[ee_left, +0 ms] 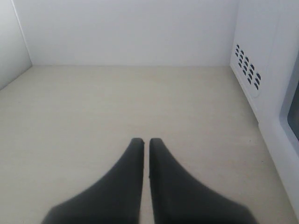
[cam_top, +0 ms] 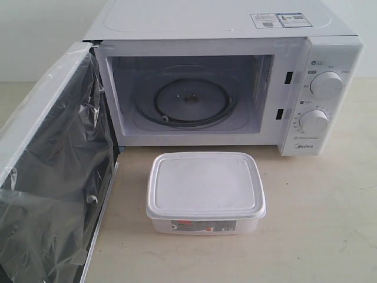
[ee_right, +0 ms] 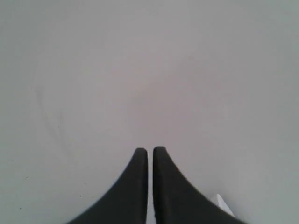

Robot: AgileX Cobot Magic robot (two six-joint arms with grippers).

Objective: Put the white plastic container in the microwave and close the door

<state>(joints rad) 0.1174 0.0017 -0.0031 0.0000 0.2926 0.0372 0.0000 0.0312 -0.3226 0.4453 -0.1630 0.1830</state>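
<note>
The white plastic container [cam_top: 205, 191] sits lidded on the table just in front of the microwave [cam_top: 224, 76], its red-and-white label facing the camera. The microwave cavity is open, with the glass turntable [cam_top: 191, 101] bare inside. The door [cam_top: 50, 171] hangs swung wide to the left, clear film loose over its dark window. Neither arm appears in the exterior view. My left gripper [ee_left: 146, 140] is shut with nothing in it, over bare table beside the microwave's vented side [ee_left: 247, 70]. My right gripper [ee_right: 150, 150] is shut and empty, facing a plain pale surface.
Two round knobs [cam_top: 326, 85] occupy the microwave's right panel and stickers [cam_top: 281, 20] lie on its top. The pale table [cam_top: 318, 224] spreads right of the container. A white wall [ee_left: 126, 32] stands behind the table in the left wrist view.
</note>
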